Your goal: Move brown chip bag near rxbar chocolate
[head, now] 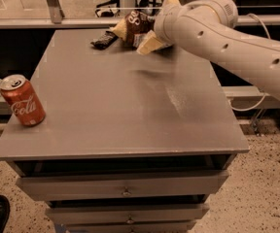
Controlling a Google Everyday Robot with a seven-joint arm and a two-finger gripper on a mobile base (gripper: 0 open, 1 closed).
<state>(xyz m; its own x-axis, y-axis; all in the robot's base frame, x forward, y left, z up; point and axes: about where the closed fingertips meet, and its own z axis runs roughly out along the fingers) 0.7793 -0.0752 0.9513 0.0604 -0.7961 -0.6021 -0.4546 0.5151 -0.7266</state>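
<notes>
Watch the far edge: the brown chip bag point(136, 24) sits right at the back rim of the table point(130, 110), just beside the rxbar chocolate point(104, 39), and you cannot tell whether the two touch. The gripper point(154, 27) is up against the bag's right side, mostly masked by the arm point(218, 38), but it is open, not clamped on the bag. If it were to close on the bag and you pull away without letting go, you probably drag the bag off again. Any sweep leftward could knock the dark bar off the back. The grey top is smooth and bare in the middle. A red cola can point(22, 101) stands well apart at the left edge. Drawers point(125, 186) sit below, above speckled flooring point(261, 198).
</notes>
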